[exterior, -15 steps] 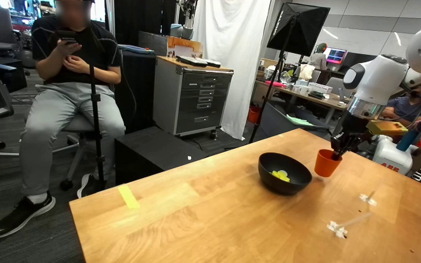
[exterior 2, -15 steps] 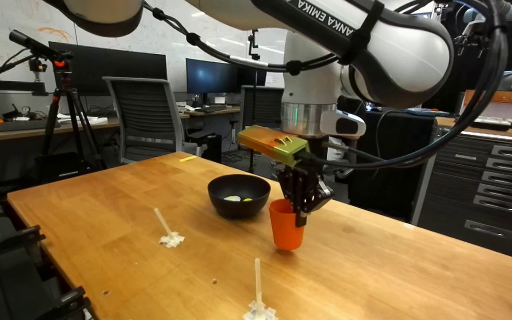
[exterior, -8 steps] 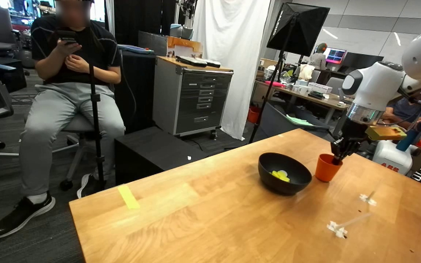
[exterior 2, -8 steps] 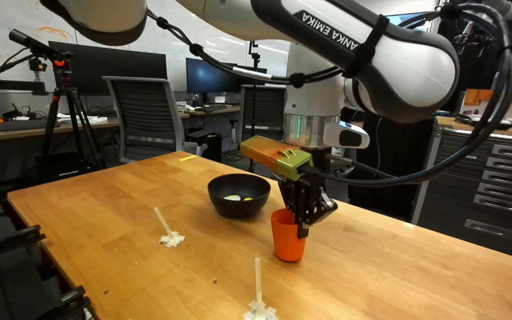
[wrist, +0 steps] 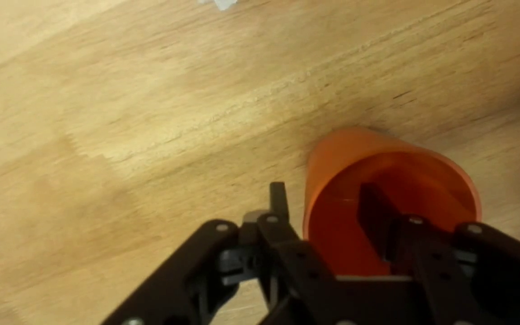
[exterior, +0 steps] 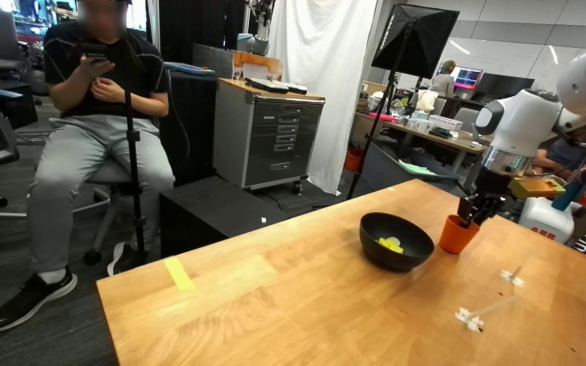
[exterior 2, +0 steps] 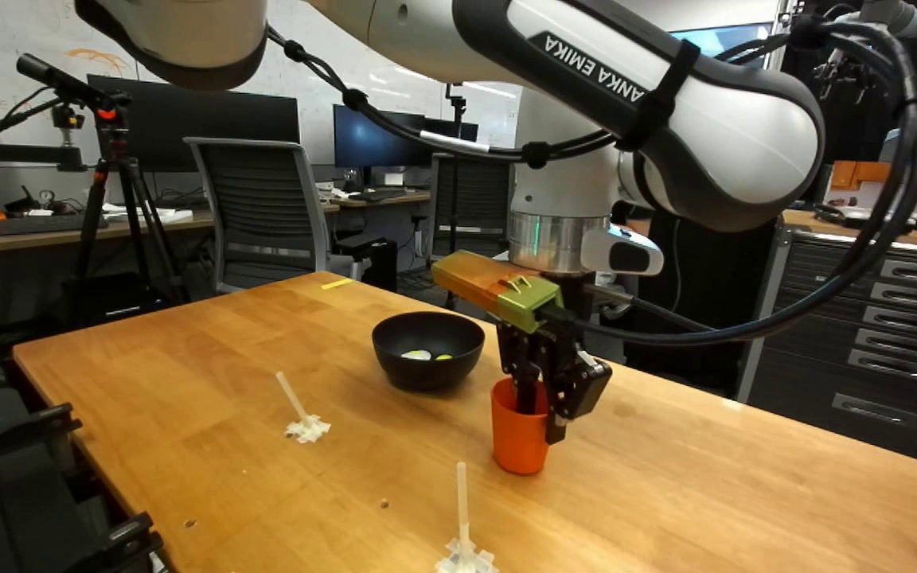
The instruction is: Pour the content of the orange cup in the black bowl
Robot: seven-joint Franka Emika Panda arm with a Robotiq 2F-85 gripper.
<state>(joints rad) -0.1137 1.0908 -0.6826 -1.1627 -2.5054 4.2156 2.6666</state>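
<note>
Wrist view shows the fingers (wrist: pixel 279 201) parted, one down inside the orange cup (wrist: pixel 339 221) and one outside it, with space on both sides of the wall between them; nothing appears to be pinched. In both exterior views the cup stands on the table (exterior 2: pixel 212 358), near the black bowl (exterior 2: pixel 427 374) but apart from it; whether its base lies wholly flat cannot be told. Yellow and pale pieces (exterior: pixel 390 245) lie in the bowl, and none shows in the visible part of the cup, so the pour is probably done, with release the step in hand.

The likeliest trouble is the exit. A sideways move before the inner finger clears the rim would press the wall from within, dragging the cup or tipping it over. A sweep toward the bowl could knock the two together. Bringing the fingers together too early would clamp the wall and carry the cup upward. The cup looks light and would likely resist little. One further doubt: the inner finger hides part of the cup's floor, so a leftover piece there could go unnoticed.
</note>
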